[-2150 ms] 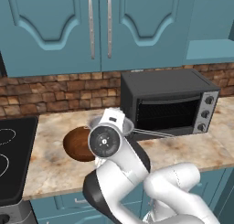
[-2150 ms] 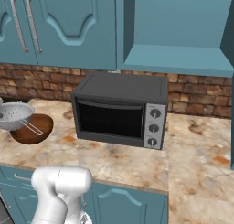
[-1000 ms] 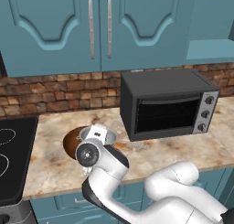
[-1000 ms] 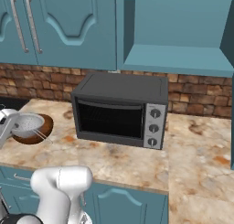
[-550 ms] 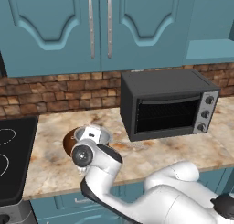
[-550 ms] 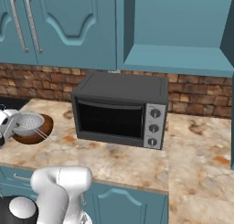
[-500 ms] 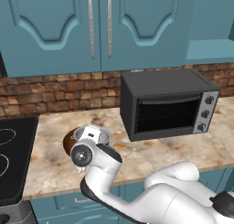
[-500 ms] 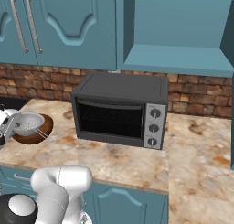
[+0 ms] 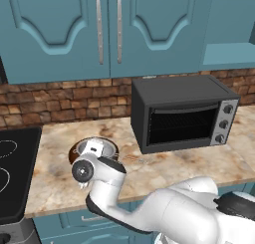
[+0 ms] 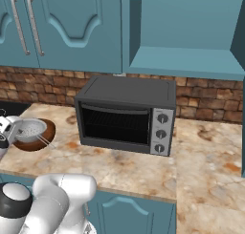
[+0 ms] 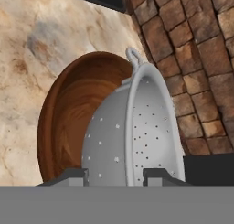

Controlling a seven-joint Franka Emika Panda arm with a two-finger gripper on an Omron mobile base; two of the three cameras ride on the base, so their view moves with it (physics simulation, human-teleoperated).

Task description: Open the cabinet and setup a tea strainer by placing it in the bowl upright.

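Observation:
The brown wooden bowl rests on the marble counter left of the toaster oven. The silvery perforated tea strainer sits inside it, mouth up and a little tilted, with a loop handle at its rim. My gripper is low over the bowl and open at the strainer's wall, its fingertips apart. In the left base view my hand hides most of the strainer. The cabinet above the oven stands open, its inside bare.
A black toaster oven stands right beside the bowl. A black stove top lies to the left. The brick wall is just behind the bowl, and a two-door teal cabinet hangs above.
The hand has come down and to the left with the strainer, which went from above the bowl into it. Over the last half second the hand has moved a little further left.

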